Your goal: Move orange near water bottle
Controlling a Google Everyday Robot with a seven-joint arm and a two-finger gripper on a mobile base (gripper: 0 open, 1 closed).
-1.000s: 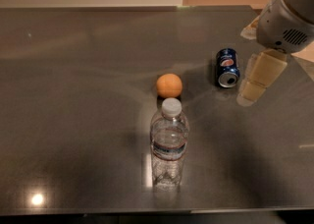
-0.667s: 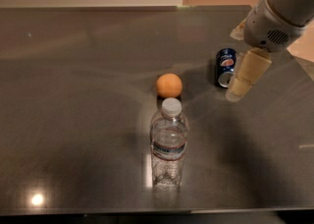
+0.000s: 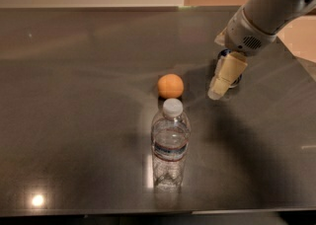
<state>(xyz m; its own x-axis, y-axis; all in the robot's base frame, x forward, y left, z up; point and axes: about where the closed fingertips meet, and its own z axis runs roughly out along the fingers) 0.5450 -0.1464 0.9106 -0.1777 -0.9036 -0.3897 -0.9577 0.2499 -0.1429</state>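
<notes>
The orange (image 3: 171, 85) lies on the dark table (image 3: 74, 95) near the middle. The water bottle (image 3: 170, 145) stands upright just in front of it, clear with a white cap, a small gap apart. My gripper (image 3: 218, 91) hangs from the arm at the upper right. Its tip is low over the table, to the right of the orange and apart from it. It holds nothing that I can see.
A blue soda can (image 3: 235, 78) lies behind the gripper, mostly hidden by it. The table's right edge (image 3: 296, 58) runs close to the arm. A beige wall is at the back.
The arm has moved left, bringing the gripper from the right of the can to in front of it, closer to the orange. The orange and bottle have not moved.
</notes>
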